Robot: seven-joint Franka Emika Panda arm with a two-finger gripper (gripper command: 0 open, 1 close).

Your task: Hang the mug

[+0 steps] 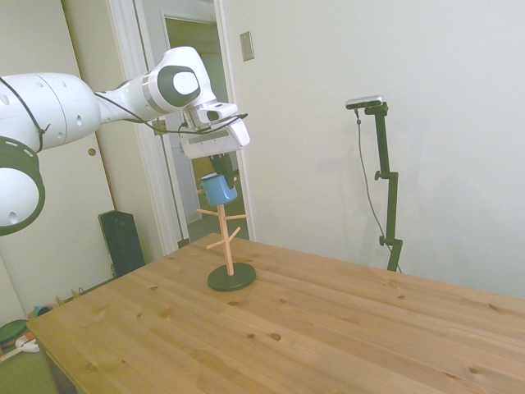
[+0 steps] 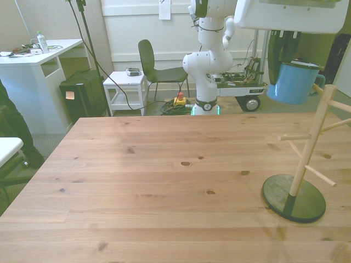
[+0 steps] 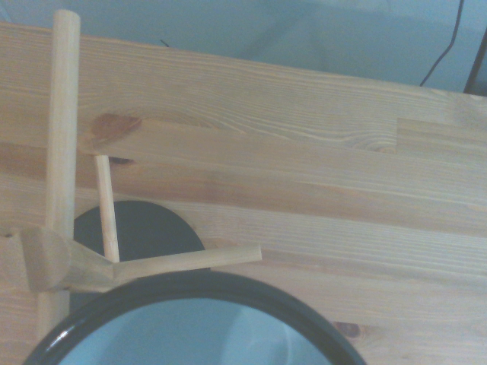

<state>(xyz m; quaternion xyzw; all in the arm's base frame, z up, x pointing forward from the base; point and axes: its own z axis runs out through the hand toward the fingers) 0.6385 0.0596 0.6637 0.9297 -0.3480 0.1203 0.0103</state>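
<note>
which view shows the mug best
The front view: the mug hangs large and sharp under the pincer, its blue wall and dark rim plain beside the wooden rack. The side view shows it small; the wrist view catches only its blurred rim and inside.

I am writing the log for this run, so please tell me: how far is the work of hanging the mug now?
Done: the mug is off the table, gripped by the gripper and carried up to the top of the wooden mug tree.
In hand: the mug sits close beside the upper pegs; its handle is not clearly visible.
Left: slip the handle over a peg, open the fingers and pull back. No peg carries it yet, as far as I can see.
</note>
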